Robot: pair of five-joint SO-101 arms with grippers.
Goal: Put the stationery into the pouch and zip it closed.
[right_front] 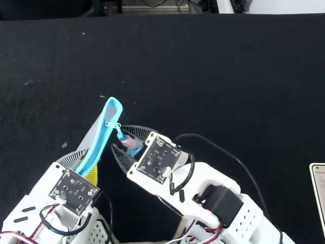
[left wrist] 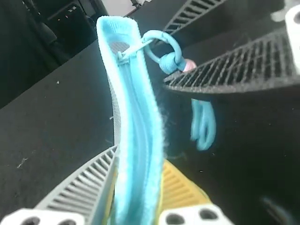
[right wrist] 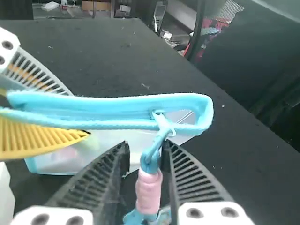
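Observation:
The pouch, blue-trimmed with a clear side, is held up above the table's front. My left gripper is shut on its near end, and the left wrist view has the blue edge pinched between a grey finger and a yellow one. My right gripper is closing on the zipper pull cord, just above its pink bead. The slider sits close to the pouch's far end. In the right wrist view the pouch stretches across. What lies inside it is too faint to tell.
A black cloth covers the table, with open room ahead and on both sides of the pouch. A phone lies at the right edge. The two arms stand close together at the front.

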